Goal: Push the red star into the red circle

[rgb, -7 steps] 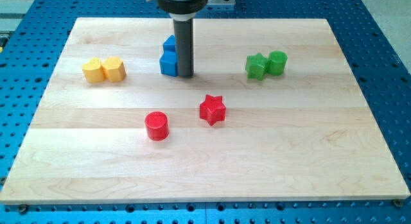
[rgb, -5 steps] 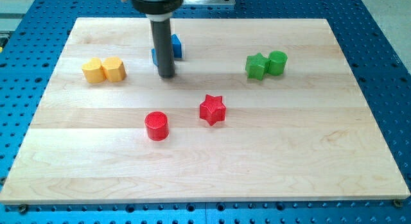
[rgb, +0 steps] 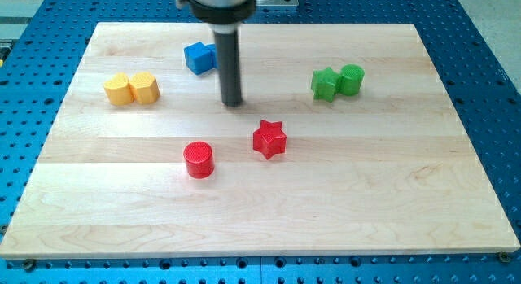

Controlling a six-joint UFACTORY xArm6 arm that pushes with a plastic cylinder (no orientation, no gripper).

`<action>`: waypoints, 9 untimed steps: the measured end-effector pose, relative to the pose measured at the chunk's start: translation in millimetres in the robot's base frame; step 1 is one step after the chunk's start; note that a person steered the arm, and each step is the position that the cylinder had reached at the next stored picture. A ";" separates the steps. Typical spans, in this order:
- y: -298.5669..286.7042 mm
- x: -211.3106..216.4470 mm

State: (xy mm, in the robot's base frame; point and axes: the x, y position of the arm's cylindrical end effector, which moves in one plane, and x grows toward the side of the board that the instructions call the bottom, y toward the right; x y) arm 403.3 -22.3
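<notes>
Blue perforated metal (rgb: 488,89) surrounds a pale wooden board (rgb: 366,203) that fills most of the view. Largest of what stands over the board is the arm's dark rod (rgb: 230,60), coming down from a housing at the view's top, just left of centre. I have no gripper and no fingers to spread or press together; the rod simply ends in my tip (rgb: 233,102), which rests on bare wood and touches no block.

Next in size come the blocks. A blue block (rgb: 198,57), roughly cube-like, sits near the view's top, just left of the rod's shaft; a second blue piece seems to lie partly hidden behind the rod, but I cannot tell its shape. Two yellow blocks (rgb: 131,89) sit touching each other toward the view's left, the right one faceted like a hexagon, the left one with rounded lobes. Two green blocks (rgb: 337,81) sit touching toward the view's right: a lobed one on the left and a round cylinder on the right.

Lower down, the red star (rgb: 269,139) lies below and slightly right of my tip, apart from it. The red circle (rgb: 198,159), a short cylinder, stands to the star's lower left, with a clear strip of board between the two. My tip is above the gap between them, nearer the star, and well apart from the yellow and green pairs.
</notes>
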 end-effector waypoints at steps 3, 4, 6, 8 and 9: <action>54.7 68.8; 35.8 68.7; 1.1 60.6; -18.7 62.4; -32.9 62.4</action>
